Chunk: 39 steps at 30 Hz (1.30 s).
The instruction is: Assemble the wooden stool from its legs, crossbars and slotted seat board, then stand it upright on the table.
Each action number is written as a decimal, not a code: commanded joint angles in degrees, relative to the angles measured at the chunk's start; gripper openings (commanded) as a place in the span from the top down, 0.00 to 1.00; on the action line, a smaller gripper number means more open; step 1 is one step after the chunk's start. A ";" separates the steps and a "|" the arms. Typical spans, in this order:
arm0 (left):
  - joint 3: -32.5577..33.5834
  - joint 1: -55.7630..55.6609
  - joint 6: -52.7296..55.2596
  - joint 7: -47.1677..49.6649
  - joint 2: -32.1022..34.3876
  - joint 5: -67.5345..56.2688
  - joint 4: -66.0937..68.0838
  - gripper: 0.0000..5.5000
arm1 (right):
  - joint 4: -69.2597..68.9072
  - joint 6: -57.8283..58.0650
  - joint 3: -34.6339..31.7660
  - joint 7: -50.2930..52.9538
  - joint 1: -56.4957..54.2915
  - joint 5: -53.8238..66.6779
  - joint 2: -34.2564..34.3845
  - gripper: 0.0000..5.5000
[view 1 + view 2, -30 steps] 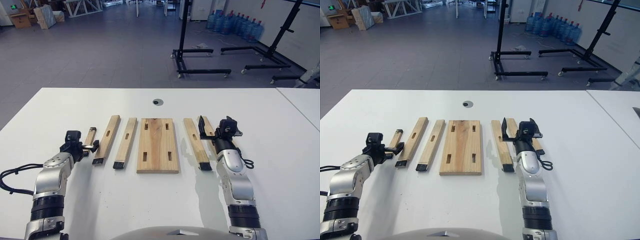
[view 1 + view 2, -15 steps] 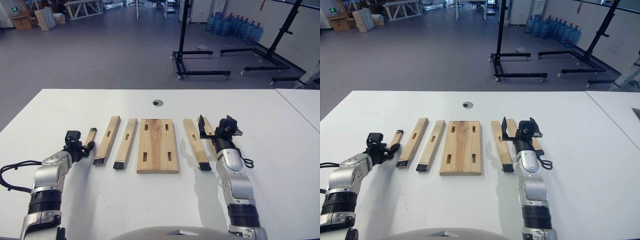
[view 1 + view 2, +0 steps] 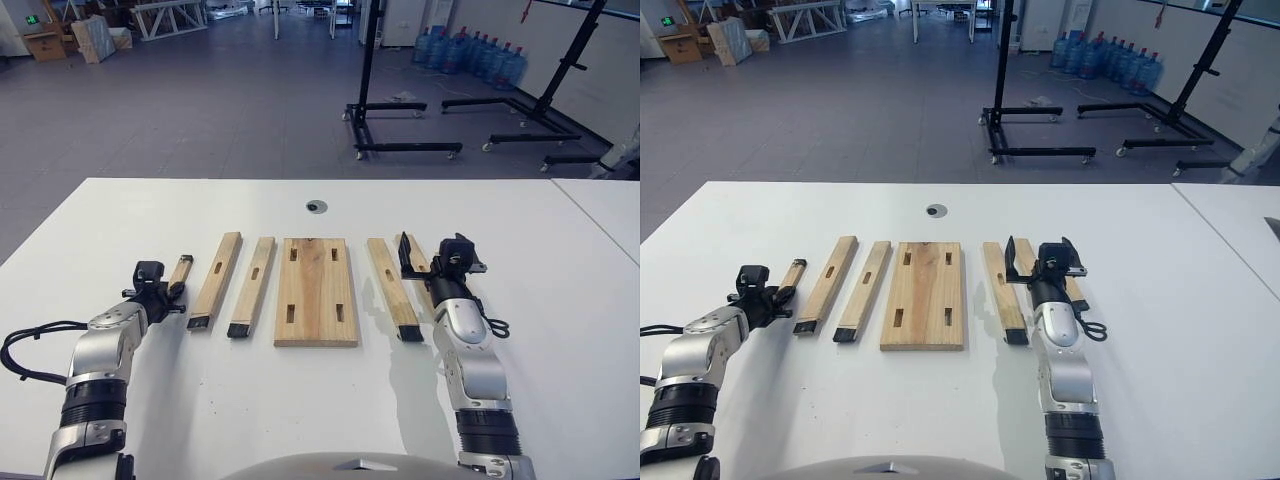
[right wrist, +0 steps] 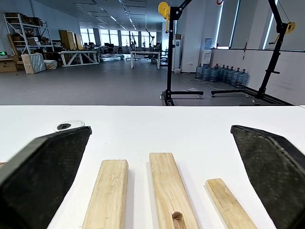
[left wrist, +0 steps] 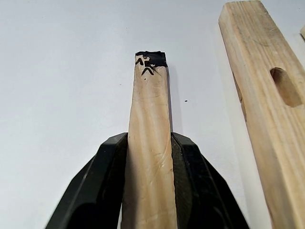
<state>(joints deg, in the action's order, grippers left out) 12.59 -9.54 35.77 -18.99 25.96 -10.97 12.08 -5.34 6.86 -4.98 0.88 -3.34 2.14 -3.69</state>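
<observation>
Noting a change on the left: a second ago your left gripper (image 5: 148, 143) stood open beside the crossbar (image 5: 149, 95); half a second ago it was narrowing. Now both fingers (image 5: 109, 162) press the crossbar's two long sides at its near end. Grip looks seated and centred. The crossbar lies flat on the table (image 3: 520, 230) at 9 o'clock from the seat board (image 3: 316, 290), its taped end pointing to 12 o'clock. It is not lifted yet. The left leg (image 3: 216, 278) sits just beside it toward 3 o'clock, apart from the fingers. Your right gripper (image 3: 1040, 252) has not moved over the same second. It hangs at 3 o'clock from the seat board, jaws spread wide above the right legs (image 4: 169, 191), gripping nothing. The seat board and all the legs lie where they were. Judgement: first pick is secured and assembly proper has not begun, with every part loose and flat. The next move likely calls for a straight lift. A sideways drag toward 3 o'clock risks nudging the left leg. The grip sits at one end, so watch for the far end drooping as it rises.
</observation>
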 commanded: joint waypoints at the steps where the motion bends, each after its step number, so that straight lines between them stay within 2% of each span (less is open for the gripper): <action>1: 2.49 -2.45 -4.39 3.14 -3.55 -1.87 -5.14 0.77 | -1.11 1.49 0.00 -0.46 -0.99 0.56 -0.08 0.02; 4: 1.16 -7.37 -8.79 6.01 -4.04 0.08 -12.21 0.77 | -3.97 4.94 0.19 -3.82 -3.39 4.02 -0.78 0.02; 7: -2.78 -11.71 -10.54 4.44 -3.13 0.87 -22.13 0.77 | -11.68 16.94 0.75 -11.70 -8.72 17.93 -0.69 0.02; 8: -5.49 -12.61 -11.52 2.30 -2.93 1.03 -24.74 0.77 | -14.90 23.35 -0.69 -12.31 -10.15 27.52 0.50 0.02; 11: -13.82 -12.74 -15.20 -3.26 -3.30 2.33 -28.02 0.77 | -19.84 34.64 -4.96 -9.24 -12.33 50.20 3.63 0.02; 14: -18.49 -10.18 -15.51 -5.22 -5.49 1.33 -31.44 0.77 | -20.43 38.34 -6.57 -5.76 -12.20 59.50 3.52 0.02; 17: -20.37 -7.11 -13.96 -6.89 -7.50 -1.78 -33.54 0.77 | -19.89 40.22 -7.80 0.70 -10.79 70.51 4.92 0.02; 24: -25.15 -3.20 -12.17 -10.69 -7.58 -3.91 -37.59 0.77 | -17.75 40.45 -3.43 6.43 -10.36 71.93 4.71 0.02; 31: -24.25 -2.70 -12.71 -11.97 -4.81 -2.86 -36.68 0.77 | -17.83 40.94 -1.70 10.93 -8.61 74.96 3.99 0.24; 35: -25.65 -2.11 -12.79 -12.33 -4.92 -2.49 -37.33 0.77 | -17.09 38.94 -2.58 12.38 -9.64 77.15 4.73 0.39; 39: -26.79 -1.63 -12.47 -12.15 -5.48 -2.37 -38.14 0.77 | -16.55 37.96 -2.36 12.76 -10.27 77.81 4.20 0.50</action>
<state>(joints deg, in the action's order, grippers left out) -13.27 -11.74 22.79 -31.11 20.68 -13.86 -25.04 -22.60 45.26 -7.46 12.94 -12.71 79.41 0.74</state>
